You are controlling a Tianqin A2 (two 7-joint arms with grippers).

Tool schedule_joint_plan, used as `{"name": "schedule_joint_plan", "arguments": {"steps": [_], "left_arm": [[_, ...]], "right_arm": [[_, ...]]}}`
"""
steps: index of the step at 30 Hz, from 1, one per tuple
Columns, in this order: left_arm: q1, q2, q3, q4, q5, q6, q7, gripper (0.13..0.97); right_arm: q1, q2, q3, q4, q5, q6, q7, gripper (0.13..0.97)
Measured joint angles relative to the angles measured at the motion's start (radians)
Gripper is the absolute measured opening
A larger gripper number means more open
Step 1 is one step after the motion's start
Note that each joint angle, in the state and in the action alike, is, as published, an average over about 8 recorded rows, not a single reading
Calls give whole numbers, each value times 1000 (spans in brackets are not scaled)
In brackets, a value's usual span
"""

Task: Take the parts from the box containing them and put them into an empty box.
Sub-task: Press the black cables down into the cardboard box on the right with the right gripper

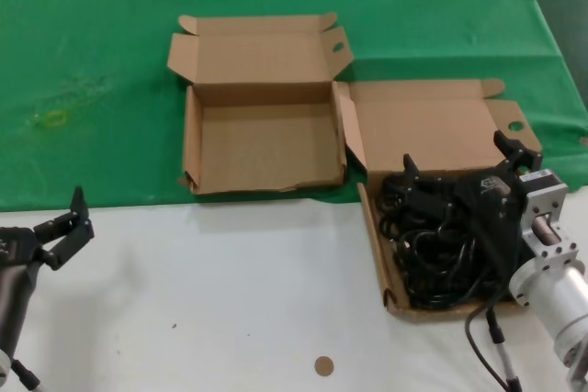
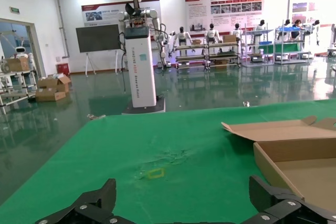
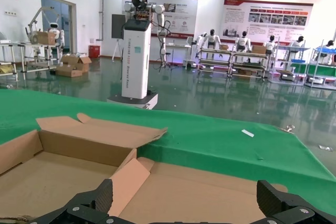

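The black power cords (image 1: 439, 254) lie in a tangled heap of loops inside the wider brown box (image 1: 432, 130), filling its tray from the near wall up towards the hinge of its raised lid. My right gripper (image 1: 459, 167) hangs directly above that heap, its two fingers (image 1: 410, 172) spread wide apart, one over the side of the pile nearer the squarer box and the other out by the lid flap with the round hole. The cords sit below and between the fingers; I cannot tell whether any fingertip touches a cable, and nothing is clamped. In the right wrist view the two finger tips (image 3: 100, 200) show far apart, with the bare inside of the lid beyond them.

Just beside the wider box, towards my left and a little farther from me, stands the squarer brown box (image 1: 262, 144), lid open and tray bare, its side nearly touching the wider box's flap. The squarer box rests on the green cloth (image 1: 92, 80) that covers the far part of the bench; the wider box straddles the cloth's edge onto the white bench (image 1: 230, 291).

My left gripper (image 1: 62, 227) waits well apart from the wider box, low over the white surface on my left, its fingers open and empty.

A small brown disc (image 1: 323, 366) lies on the white surface, nearer me than the wider box.
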Motion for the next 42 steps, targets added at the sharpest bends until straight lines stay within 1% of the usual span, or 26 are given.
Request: {"name": "schedule_joint_plan", "arguments": {"steps": [5,13,14,18,22,23,31,35,42], "left_arm": [[0,0,0,0,0,0,0,896],[0,0,0,0,0,0,0,759],[0,0,0,0,0,0,0,759],[0,0,0,0,0,0,0,655],[0,0,0,0,0,0,0,551],[0,0,0,0,0,0,0,551],[0,0,0,0,0,0,0,344],[0,0,0,0,0,0,0,344],[0,0,0,0,0,0,0,227]], "right_arm": [[-7,10,-7,9,0,8,1,966],[-31,61,-56,48,24,62,-1,966],[-34,72,-65,55,31,72,-4,966],[-45,127,-105,84,78,120,-24,966],[-52,208,-151,117,149,172,-52,966],[-53,230,-162,125,169,184,-59,966],[-33,424,-262,170,324,247,-108,966],[2,535,-333,184,395,251,-128,966],[120,749,-497,188,487,197,-151,966]]}}
